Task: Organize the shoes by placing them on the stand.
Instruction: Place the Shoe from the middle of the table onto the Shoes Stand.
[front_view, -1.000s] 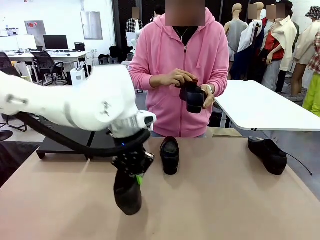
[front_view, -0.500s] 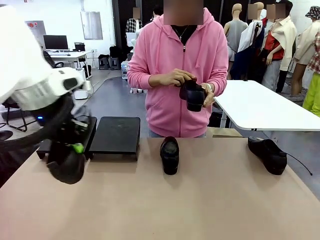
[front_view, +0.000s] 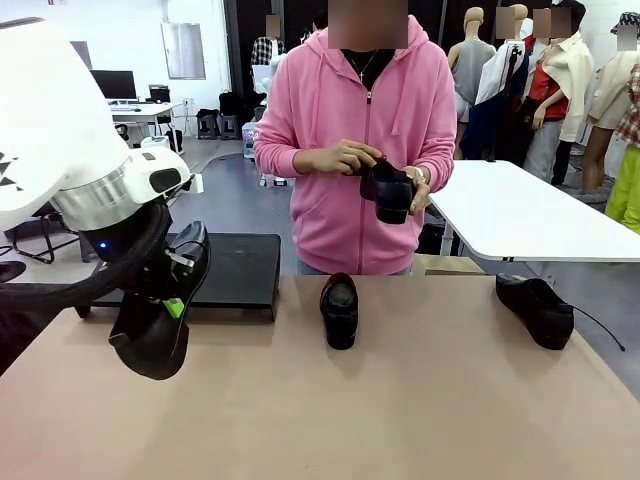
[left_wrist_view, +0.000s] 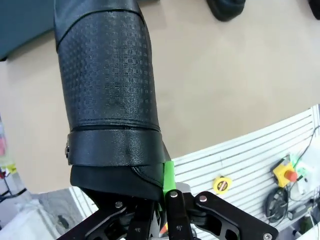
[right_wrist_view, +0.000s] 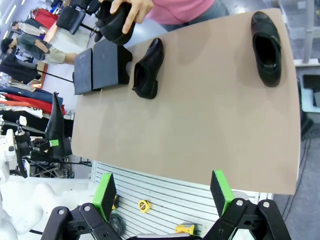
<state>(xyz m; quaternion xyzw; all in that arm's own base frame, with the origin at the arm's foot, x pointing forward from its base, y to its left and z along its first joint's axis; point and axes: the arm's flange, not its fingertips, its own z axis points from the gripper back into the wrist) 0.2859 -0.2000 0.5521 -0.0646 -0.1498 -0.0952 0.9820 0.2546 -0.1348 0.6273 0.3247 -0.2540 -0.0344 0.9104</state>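
Altogether four black shoes can be counted. The held shoe (front_view: 155, 335) hangs from the left fingers (front_view: 175, 307). The middle shoe (front_view: 339, 310) lies at the centre of the desk (front_view: 420, 420) with its toe away from the robot. The right shoe (front_view: 536, 308) lies close to the desk's right edge, and the fourth shoe (front_view: 388, 192) is up in the hands (front_view: 345, 157) of the person (front_view: 365, 90) in a pink hoodie at the far side. The stand (right_wrist_view: 107, 62) counts two low black platforms, set side by side at the desk's far left corner. The left fingers are clamped on the heel end of the held shoe, which is off the desk and slants toe-up, just in front of the stand and near the left edge. The left wrist view shows a fine embossed grid on that shoe's upper. The right fingers (right_wrist_view: 221, 187) are spread wide apart, high over the desk's near edge. Open desk stretches across the whole near half and between the middle shoe and the right shoe. A thin black cable (front_view: 600, 330) trails by the right edge. The desk top is matte tan. Behind it are a grey floor, a white table (front_view: 520, 215) to the right and office desks with monitors far left.
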